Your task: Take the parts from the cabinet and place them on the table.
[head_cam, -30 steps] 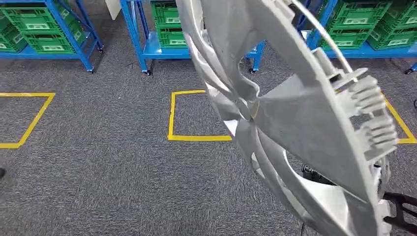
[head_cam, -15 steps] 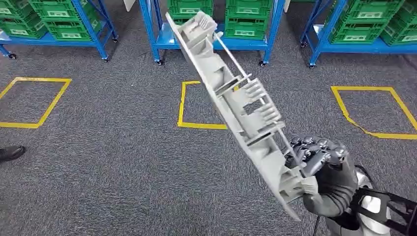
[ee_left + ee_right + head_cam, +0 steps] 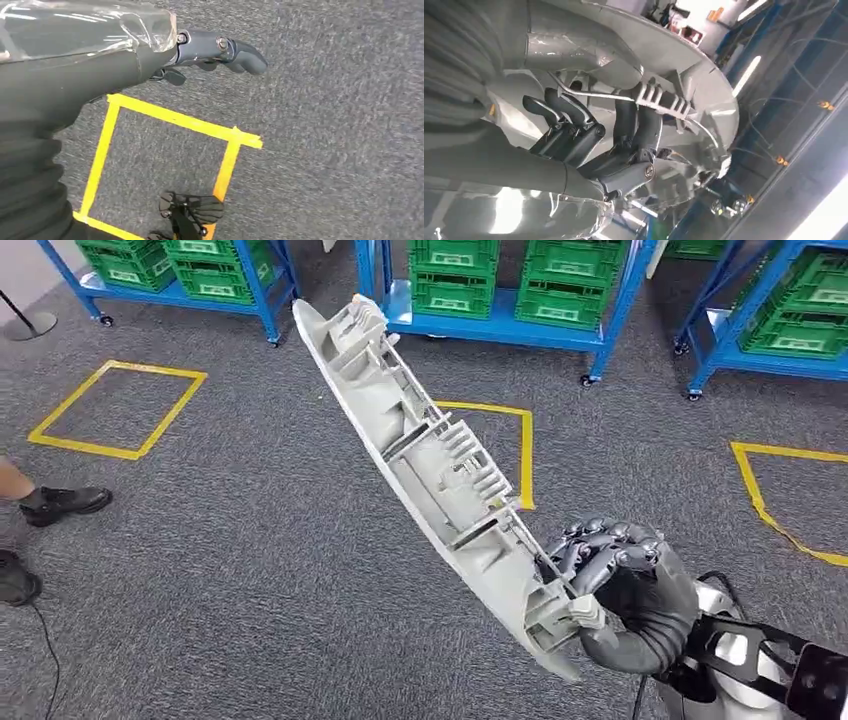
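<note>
Carrying step, by the look of it: part already out of the cabinet, table not yet reached. Right hand (image 3: 625, 585) wrapped around the lower end of the long grey plastic part (image 3: 430, 455), dark fingers (image 3: 574, 122) hooked in among its ribs and over a thin metal rod (clearest in the right wrist view). Part held aloft over the carpet (image 3: 250, 560), slanting up and away from the hand toward the blue racks (image 3: 500, 330), touching nothing else.

Left hand (image 3: 215, 50) hanging over the floor, holding nothing, fingers loosely out; below it a yellow tape square (image 3: 165, 150).

Next move, as a judgement: turning toward the table, keeping the far end of the part clear of the racks and of the person's feet (image 3: 60, 502) at the side, then lowering it flat before letting go.

Part: pale grey moulded plastic, narrow and gently curved, smooth outer skin, inner face busy with ribs, clips and comb-like tabs. Likely light but unwieldy, gripped at 1 end only. Carpet: dark grey, coarse weave. Racks: blue metal on castors, loaded with green slatted crates (image 3: 455, 270).
</note>
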Motion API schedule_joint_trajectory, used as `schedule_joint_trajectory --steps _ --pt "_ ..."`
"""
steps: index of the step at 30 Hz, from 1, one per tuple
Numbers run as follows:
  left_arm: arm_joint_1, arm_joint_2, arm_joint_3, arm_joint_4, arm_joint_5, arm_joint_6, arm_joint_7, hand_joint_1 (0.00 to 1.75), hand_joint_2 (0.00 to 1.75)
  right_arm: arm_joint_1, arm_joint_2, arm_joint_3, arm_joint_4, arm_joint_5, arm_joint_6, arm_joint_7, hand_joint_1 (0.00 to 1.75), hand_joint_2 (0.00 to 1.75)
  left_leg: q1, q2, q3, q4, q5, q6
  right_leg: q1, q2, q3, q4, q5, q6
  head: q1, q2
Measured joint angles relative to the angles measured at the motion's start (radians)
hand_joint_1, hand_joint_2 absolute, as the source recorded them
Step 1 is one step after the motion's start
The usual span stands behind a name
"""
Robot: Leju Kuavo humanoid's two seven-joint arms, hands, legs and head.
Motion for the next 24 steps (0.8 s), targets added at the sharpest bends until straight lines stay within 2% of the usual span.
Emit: schedule_joint_trajectory --steps 1,2,3,4,5,6,7,8,9,10,11,12,13,15,16,17,18,19,20,21,22,23,24 --pt "0.001 0.001 0.000 -0.002 0.000 0.000 0.000 0.00 1.75 -0.003 0.000 0.002 0.000 0.000 0.000 0.000 1.75 1.75 0.003 -0.009 0.007 -0.018 0.009 0.012 0.000 0.000 0.003 -0.003 -0.004 0.009 -0.002 0.000" --pt "0.004 -0.002 -0.001 -0.002 0.000 0.000 0.000 0.00 1.75 -0.007 -0.003 0.004 0.001 0.000 0.000 0.000 1.75 1.75 0.009 -0.016 0.014 -0.030 0.016 0.021 -0.003 0.039 -0.009 0.017 -0.020 0.006 0.003 0.000" --pt "0.000 -0.002 -0.002 -0.003 0.000 0.000 0.000 0.00 1.75 -0.009 -0.004 0.005 0.001 -0.002 0.000 0.000 1.75 1.75 0.010 -0.023 0.011 -0.033 0.020 0.029 -0.004 0.072 -0.038 0.075 -0.050 -0.004 0.002 0.000" --pt "-0.002 -0.001 -0.003 -0.003 0.000 0.000 0.000 0.00 1.75 -0.007 -0.005 0.006 0.001 -0.001 0.000 0.000 1.75 1.75 0.009 -0.031 0.008 -0.033 0.022 0.031 -0.004 0.088 -0.073 0.145 -0.077 -0.011 0.006 0.000" --pt "-0.003 -0.002 -0.005 -0.003 0.000 0.000 0.000 0.00 1.75 -0.004 -0.007 0.008 0.003 0.000 -0.001 0.000 1.75 1.75 0.007 -0.045 0.005 -0.033 0.024 0.034 -0.004 0.098 -0.126 0.248 -0.112 -0.015 0.006 0.000" --pt "-0.004 -0.002 -0.006 -0.003 0.000 0.000 0.000 0.00 1.75 -0.003 -0.009 0.008 0.005 0.000 0.000 0.000 1.75 1.75 0.004 -0.058 0.001 -0.032 0.025 0.035 -0.004 0.102 -0.167 0.322 -0.130 -0.013 0.006 0.000" --pt "-0.003 -0.003 -0.006 -0.002 0.000 0.000 0.000 0.00 1.75 -0.003 -0.010 0.009 0.007 0.002 -0.001 0.000 1.75 1.75 0.003 -0.071 0.001 -0.030 0.025 0.035 -0.004 0.102 -0.184 0.347 -0.126 -0.007 0.006 0.000" --pt "-0.002 -0.003 -0.006 -0.001 0.001 0.000 0.000 0.00 1.75 -0.003 -0.010 0.010 0.008 0.006 -0.002 0.001 1.75 1.75 0.004 -0.083 0.001 -0.026 0.025 0.034 -0.004 0.102 -0.175 0.319 -0.104 0.003 0.006 0.000" --pt "-0.002 -0.003 -0.006 0.000 0.002 0.000 0.000 0.00 1.75 -0.003 -0.011 0.011 0.008 0.010 -0.002 0.001 1.75 1.75 0.004 -0.097 0.000 -0.021 0.025 0.034 -0.006 0.104 -0.146 0.252 -0.066 0.015 0.006 0.000" --pt "-0.003 -0.003 -0.006 0.000 0.002 0.000 0.000 0.00 1.75 -0.005 -0.012 0.012 0.008 0.012 -0.002 0.001 1.75 1.75 0.005 -0.111 -0.002 -0.012 0.022 0.031 -0.010 0.111 -0.103 0.155 -0.021 0.026 0.007 0.000" --pt "-0.003 -0.003 -0.007 0.002 0.002 0.000 0.000 0.00 1.75 -0.007 -0.015 0.014 0.008 0.016 -0.002 0.000 1.75 1.75 0.005 -0.124 -0.009 -0.001 0.019 0.025 -0.015 0.141 -0.065 0.064 0.014 0.033 0.007 0.000" --pt "-0.005 -0.003 -0.007 0.003 0.001 0.002 -0.001 0.00 1.75 -0.009 -0.018 0.015 0.010 0.019 -0.001 -0.004 1.75 1.75 -0.003 -0.135 -0.021 0.015 0.014 0.018 -0.012 0.159 -0.064 0.047 0.011 0.020 0.007 0.000" --pt "-0.005 -0.003 -0.007 0.005 0.000 0.004 -0.003 0.00 1.75 -0.010 -0.018 0.017 0.010 0.022 -0.001 -0.009 1.75 1.75 0.000 -0.142 -0.028 0.017 0.015 0.015 -0.014 0.147 -0.068 0.048 0.015 0.011 0.006 0.000" --pt "0.005 -0.004 -0.006 0.008 0.000 0.004 -0.004 0.00 1.75 -0.013 -0.023 0.019 0.010 0.027 -0.001 -0.019 1.75 1.75 0.006 -0.153 -0.035 0.012 0.022 0.003 -0.003 0.136 -0.065 0.049 0.018 -0.001 0.007 0.000" --pt "0.010 -0.004 -0.006 0.008 0.002 0.004 -0.003 0.00 1.75 -0.018 -0.025 0.021 0.011 0.029 -0.001 -0.022 1.75 1.75 0.007 -0.159 -0.040 0.015 0.024 -0.001 -0.010 0.127 -0.067 0.046 0.023 -0.009 0.007 0.000" --pt "0.010 -0.004 -0.007 0.009 0.008 0.003 -0.002 0.00 1.75 -0.023 -0.027 0.022 0.011 0.029 -0.001 -0.026 1.75 1.75 0.007 -0.133 -0.042 0.027 0.015 -0.005 -0.015 0.118 -0.066 0.044 0.026 -0.013 0.007 0.000" --pt "0.009 -0.005 -0.007 0.010 0.020 0.005 0.000 0.00 1.75 -0.022 -0.029 0.024 0.011 0.031 -0.001 -0.030 1.75 1.75 0.005 -0.091 -0.062 0.063 -0.012 -0.013 -0.015 0.109 -0.065 0.044 0.025 -0.015 -0.002 0.000" --pt "0.005 -0.004 -0.009 0.010 0.030 0.012 0.005 0.00 1.75 -0.023 -0.030 0.025 0.011 0.031 -0.001 -0.037 1.75 1.75 0.009 -0.067 -0.094 0.135 -0.052 -0.019 -0.013 0.100 -0.064 0.044 0.025 -0.016 -0.005 0.000" --pt "0.004 -0.003 -0.012 0.010 0.041 0.016 0.008 0.00 1.75 -0.023 -0.034 0.026 0.012 0.032 -0.001 -0.040 1.75 1.75 0.012 -0.055 -0.133 0.219 -0.090 -0.024 -0.012 0.089 -0.065 0.044 0.025 -0.016 -0.005 0.000" --pt "0.004 -0.004 -0.016 0.011 0.050 0.020 0.009 0.00 1.75 -0.023 -0.035 0.026 0.013 0.034 -0.002 -0.041 1.75 1.75 0.015 -0.051 -0.168 0.292 -0.117 -0.027 -0.011 0.078 -0.066 0.044 0.024 -0.016 -0.006 0.000" --pt "0.005 -0.005 -0.018 0.015 0.059 0.023 0.012 0.00 1.75 -0.023 -0.037 0.029 0.017 0.035 -0.002 -0.043 1.75 1.75 0.018 -0.048 -0.194 0.344 -0.126 -0.029 -0.011 0.066 -0.067 0.044 0.024 -0.016 -0.006 0.000" --pt "0.006 -0.005 -0.019 0.016 0.061 0.024 0.015 0.00 1.75 -0.023 -0.037 0.031 0.018 0.036 -0.003 -0.046 1.75 1.75 0.019 -0.046 -0.191 0.336 -0.112 -0.029 -0.011 0.055 -0.066 0.044 0.023 -0.016 -0.006 0.000" --pt "0.007 -0.005 -0.020 0.016 0.069 0.024 0.016 0.00 1.75 -0.024 -0.039 0.034 0.019 0.037 -0.004 -0.048 1.75 1.75 0.019 -0.041 -0.162 0.279 -0.076 -0.028 -0.011 0.044 -0.065 0.044 0.023 -0.016 -0.006 0.000"
